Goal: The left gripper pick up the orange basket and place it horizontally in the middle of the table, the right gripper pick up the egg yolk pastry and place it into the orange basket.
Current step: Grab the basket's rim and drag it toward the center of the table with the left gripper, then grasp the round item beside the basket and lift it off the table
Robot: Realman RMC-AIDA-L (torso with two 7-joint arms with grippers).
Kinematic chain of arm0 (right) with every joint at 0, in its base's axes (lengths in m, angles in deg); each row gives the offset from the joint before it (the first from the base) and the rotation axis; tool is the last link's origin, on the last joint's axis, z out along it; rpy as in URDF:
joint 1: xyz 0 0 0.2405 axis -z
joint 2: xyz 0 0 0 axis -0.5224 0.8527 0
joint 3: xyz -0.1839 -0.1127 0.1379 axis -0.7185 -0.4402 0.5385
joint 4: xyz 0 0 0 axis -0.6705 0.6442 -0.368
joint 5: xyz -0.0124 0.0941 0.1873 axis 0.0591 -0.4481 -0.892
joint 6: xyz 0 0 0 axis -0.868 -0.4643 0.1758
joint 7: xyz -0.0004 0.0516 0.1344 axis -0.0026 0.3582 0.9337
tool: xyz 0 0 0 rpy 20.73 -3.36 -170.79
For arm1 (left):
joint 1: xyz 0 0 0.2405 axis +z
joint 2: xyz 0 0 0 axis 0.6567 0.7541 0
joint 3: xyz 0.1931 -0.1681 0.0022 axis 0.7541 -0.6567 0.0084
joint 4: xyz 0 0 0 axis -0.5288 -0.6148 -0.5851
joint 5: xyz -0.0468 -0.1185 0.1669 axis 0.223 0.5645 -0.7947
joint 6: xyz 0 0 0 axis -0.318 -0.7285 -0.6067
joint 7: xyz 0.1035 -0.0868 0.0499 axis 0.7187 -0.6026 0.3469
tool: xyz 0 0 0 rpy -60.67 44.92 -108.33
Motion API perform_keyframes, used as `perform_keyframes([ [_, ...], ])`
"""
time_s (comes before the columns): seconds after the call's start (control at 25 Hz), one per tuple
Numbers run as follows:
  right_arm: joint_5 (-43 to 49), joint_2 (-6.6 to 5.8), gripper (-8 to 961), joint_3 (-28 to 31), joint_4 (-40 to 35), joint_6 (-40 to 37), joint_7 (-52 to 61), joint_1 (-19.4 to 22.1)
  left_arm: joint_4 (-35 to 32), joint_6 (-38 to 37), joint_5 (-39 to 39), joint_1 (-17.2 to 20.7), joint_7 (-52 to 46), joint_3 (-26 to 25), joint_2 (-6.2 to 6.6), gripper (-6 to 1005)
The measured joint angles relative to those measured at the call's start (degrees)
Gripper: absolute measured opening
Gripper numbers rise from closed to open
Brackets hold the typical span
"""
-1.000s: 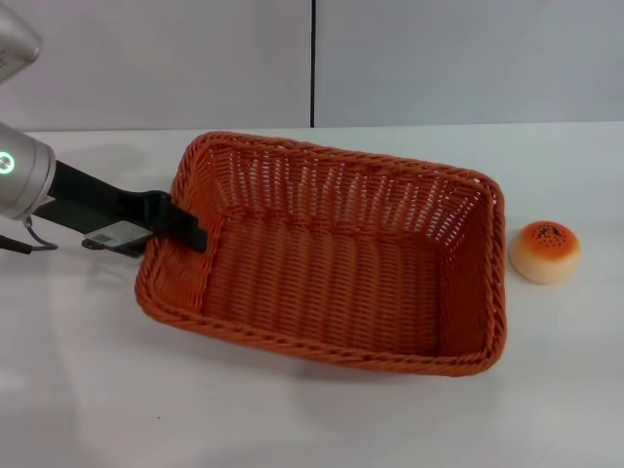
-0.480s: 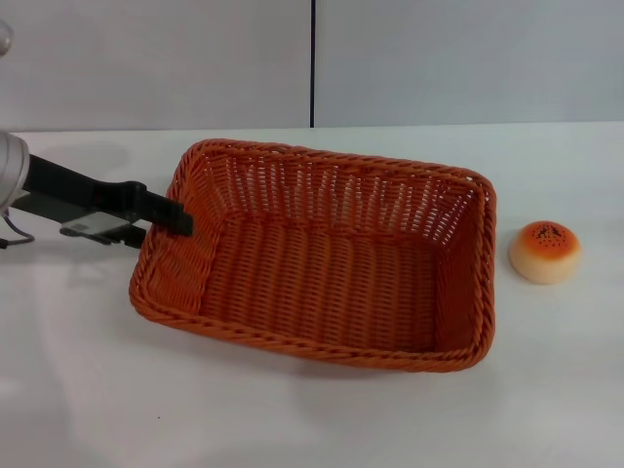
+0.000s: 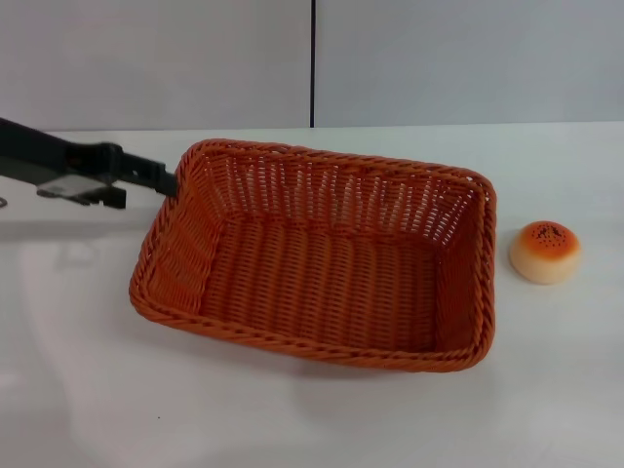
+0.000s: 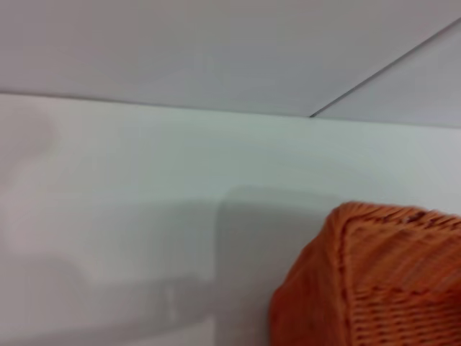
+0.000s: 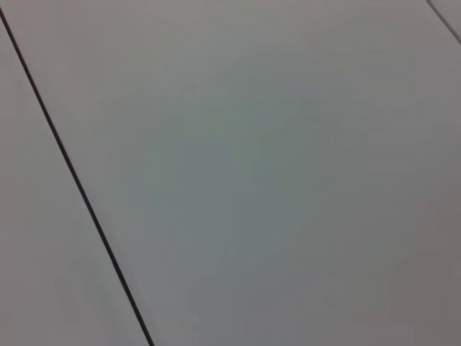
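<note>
I seem to be in a lab test bay: bare white table [image 3: 292, 419] below my gripper [image 3: 146, 180], grey panelled wall [image 3: 439, 58] beyond it.

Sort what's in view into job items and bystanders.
Job items: orange basket resting on the table; egg yolk pastry on the table beside it; left gripper at the basket's rim.
Bystanders: grey panelled wall only. Right gripper is out of view.

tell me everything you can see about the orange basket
The orange basket is a large rectangular woven basket, wicker-like, with a braided rim and sloping sides. It sits upright and empty on the white table, slightly skewed. The left gripper is at its left rim, not clearly gripping it. The egg yolk pastry lies apart, to its right.
</note>
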Motion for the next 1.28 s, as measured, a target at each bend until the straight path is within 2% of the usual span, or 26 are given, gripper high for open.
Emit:
perform_keyframes([
  [0.24, 0.6, -0.18, 586, -1.2, -0.4, 0.0, 0.3, 0.2, -3.7, -0.6, 4.5, 1.0, 5.2, -5.5, 0.62, 825],
  [0.4, 1.1, -0.56, 587, -8.2, -5.1, 0.2, 6.8, 0.4, -3.8, 2.6, 8.0, 2.6, 14.7, -9.3, 0.91, 824],
  [0.48, 1.2, -0.58, 587, -12.4, -9.7, -0.3, 13.0, 0.4, -3.0, 5.2, 14.9, 4.6, 24.5, -13.2, 0.18, 823],
  [0.52, 1.2, -0.58, 587, -14.5, -12.3, -0.5, 16.4, 0.6, -2.7, 5.7, 16.4, 5.2, 26.6, -13.7, -0.07, 823],
  [0.64, 3.0, -0.57, 586, -21.4, -21.7, -1.3, 27.7, 1.7, -0.4, 9.2, 27.6, 9.5, 39.3, -15.5, -1.14, 822],
  [0.76, 11.1, -0.84, 586, -24.1, -31.4, -1.4, 40.3, 2.4, 7.2, 11.5, 39.8, 13.0, 50.3, -15.7, -0.86, 821],
  [0.88, 21.3, -1.83, 586, -24.4, -39.4, 1.1, 52.8, 1.8, 14.6, 11.1, 48.2, 15.4, 60.6, -16.0, -0.04, 821],
  [0.92, 23.6, -2.19, 587, -24.4, -41.5, 2.3, 55.9, 1.4, 16.0, 10.9, 50.6, 16.4, 64.5, -16.0, -0.08, 820],
  [0.96, 25.4, -2.54, 587, -24.5, -43.4, 3.5, 58.6, 1.0, 16.0, 10.9, 50.6, 16.4, 64.5, -16.0, -0.08, 820],
  [1.0, 27.7, -2.95, 587, -24.6, -45.7, 5.3, 62.4, 0.4, 18.4, 10.2, 55.6, 19.0, 73.6, -16.0, -0.79, 819],
  [1.08, 31.8, -3.86, 587, -25.0, -49.2, 8.1, 68.6, -1.1, 18.8, 9.8, 56.6, 19.5, 75.4, -16.0, -0.95, 818],
  [1.2, 39.4, -5.92, 586, -26.6, -51.4, 12.6, 76.4, -4.5, 20.0, 9.1, 58.7, 20.5, 79.1, -16.0, -1.22, 817],
  [1.24, 42.1, -6.54, 587, -27.5, -51.6, 14.2, 78.8, -5.8, 24.8, 7.3, 63.3, 22.8, 87.0, -16.1, -1.27, 817],
  [1.28, 44.4, -6.95, 587, -28.6, -51.6, 15.1, 80.7, -7.1, 27.5, 7.1, 64.6, 23.5, 90.4, -16.1, -1.15, 816],
])
